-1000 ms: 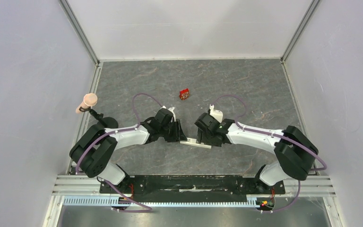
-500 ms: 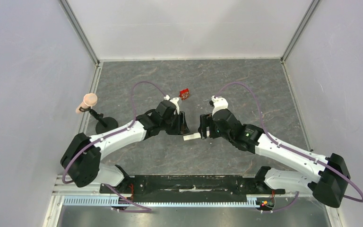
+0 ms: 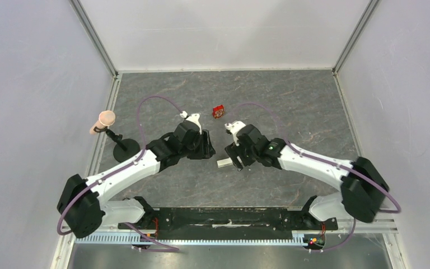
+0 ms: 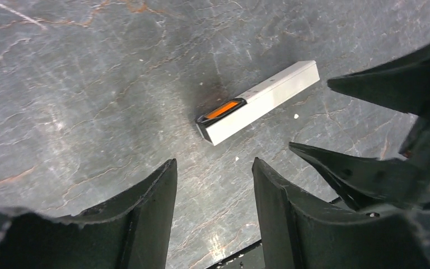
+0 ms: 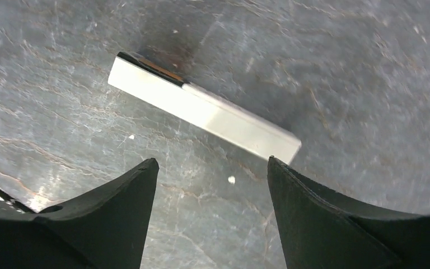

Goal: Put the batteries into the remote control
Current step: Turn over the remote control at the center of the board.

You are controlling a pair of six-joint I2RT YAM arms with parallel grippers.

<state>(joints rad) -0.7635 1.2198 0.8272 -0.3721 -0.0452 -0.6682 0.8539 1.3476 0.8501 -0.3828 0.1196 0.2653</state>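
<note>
Between both arms on the grey table (image 3: 291, 106), the remote control (image 3: 223, 163) lies flat, an orange battery (image 4: 222, 109) in its recess. The left gripper (image 3: 209, 148) is at its 10 o'clock and the right gripper (image 3: 236, 158) at its 2 o'clock, both spread and empty.

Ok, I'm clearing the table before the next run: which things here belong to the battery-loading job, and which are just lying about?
Job: remote; orange battery in its end; left end effector and right end effector, both open near it.
Lying about: small red box; black stand with pink top.
</note>
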